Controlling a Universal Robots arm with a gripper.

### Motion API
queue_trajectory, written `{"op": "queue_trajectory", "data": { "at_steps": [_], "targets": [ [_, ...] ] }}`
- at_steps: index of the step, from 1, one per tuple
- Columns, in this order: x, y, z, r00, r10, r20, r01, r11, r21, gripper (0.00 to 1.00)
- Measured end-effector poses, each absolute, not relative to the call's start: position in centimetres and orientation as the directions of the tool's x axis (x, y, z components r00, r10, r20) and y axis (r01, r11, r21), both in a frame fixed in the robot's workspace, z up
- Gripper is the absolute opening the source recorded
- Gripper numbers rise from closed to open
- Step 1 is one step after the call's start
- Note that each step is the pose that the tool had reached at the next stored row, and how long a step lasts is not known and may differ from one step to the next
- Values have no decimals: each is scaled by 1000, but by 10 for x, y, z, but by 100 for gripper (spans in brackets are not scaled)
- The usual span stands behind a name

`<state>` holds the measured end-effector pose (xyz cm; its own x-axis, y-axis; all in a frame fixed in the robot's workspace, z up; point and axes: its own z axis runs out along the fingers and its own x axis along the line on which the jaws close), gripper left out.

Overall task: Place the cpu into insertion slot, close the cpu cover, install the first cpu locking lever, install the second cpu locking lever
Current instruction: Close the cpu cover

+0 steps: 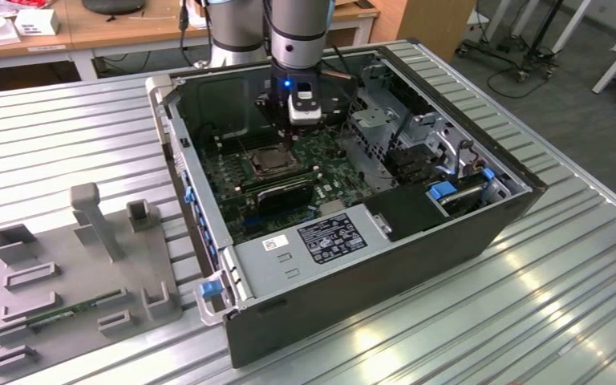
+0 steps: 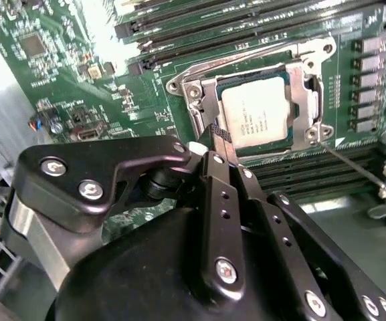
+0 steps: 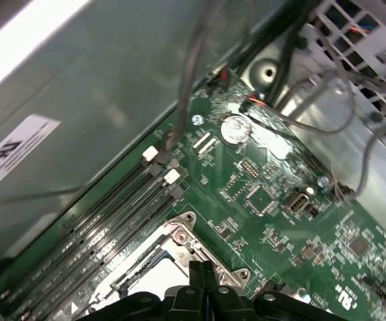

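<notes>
Cpu cover point(image 2: 311, 100) corner partly behind gripper point(image 2: 218, 138)

**Chip Seen Under Its Cover**

The cpu point(image 2: 256, 110) is seen lying flat in the insertion slot point(image 2: 243, 81) on the green motherboard point(image 2: 65, 60). The silvery cpu cover point(image 2: 308, 100) is laid down around it, and the chip's top is seen through the window. A thin metal lever point(image 2: 353, 167) is seen sticking out past one corner of the cover. The black end effector point(image 2: 218, 137) is held close to the cover's edge, with its fingers point(image 2: 214, 174) pressed together. Long black memory slots point(image 2: 233, 20) are seen beside the socket.
</notes>
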<state>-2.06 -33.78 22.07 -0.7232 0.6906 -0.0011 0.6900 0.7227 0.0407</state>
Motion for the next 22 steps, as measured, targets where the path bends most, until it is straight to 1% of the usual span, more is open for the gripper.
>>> {"op": "queue_trajectory", "data": {
  "at_steps": [15,19,22],
  "targets": [
    [-21,-338,219,-883,470,-1,469,882,41,11],
    [-21,-338,218,-912,411,-1,410,911,40,11],
    [-21,-338,218,-915,403,-1,403,915,40,11]
  ]
}}
